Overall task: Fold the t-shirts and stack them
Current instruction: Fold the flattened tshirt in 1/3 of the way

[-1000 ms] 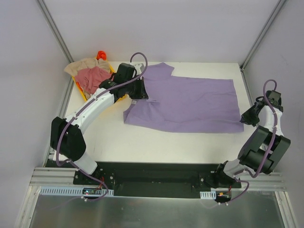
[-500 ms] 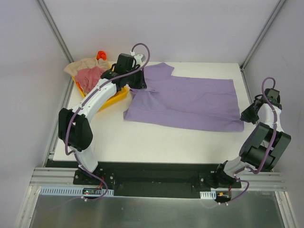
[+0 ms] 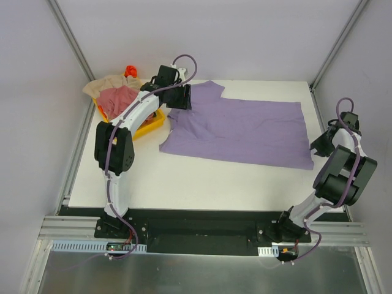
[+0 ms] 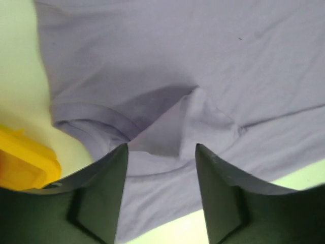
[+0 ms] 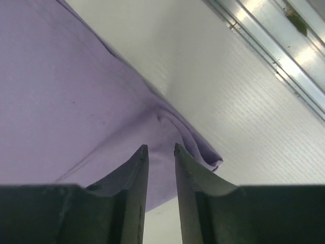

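The lavender-purple t-shirt (image 3: 245, 128) lies spread across the table, collar end to the left. My left gripper (image 3: 182, 103) hovers over its left sleeve and collar edge. In the left wrist view that gripper (image 4: 161, 148) is open, with bunched lavender cloth (image 4: 167, 91) below and nothing between the fingers. My right gripper (image 3: 318, 147) sits at the shirt's near right corner. Seen from the right wrist, it (image 5: 160, 147) is open only a narrow gap above the rumpled hem corner (image 5: 200, 150). The dusty pink-red t-shirt (image 3: 119, 98) and the beige t-shirt (image 3: 105, 84) lie heaped at the far left.
A yellow plastic tray (image 3: 150, 125) holds the heaped shirts, and its corner (image 4: 23, 162) shows beside the left gripper. A small orange object (image 3: 130, 70) stands behind the heap. Metal frame rails (image 5: 274, 48) run along the table's right edge.
Both grippers went from shut on the lavender shirt to open, letting it go. The left arm carried the collar end farther back first, and the shirt now lies flatter.
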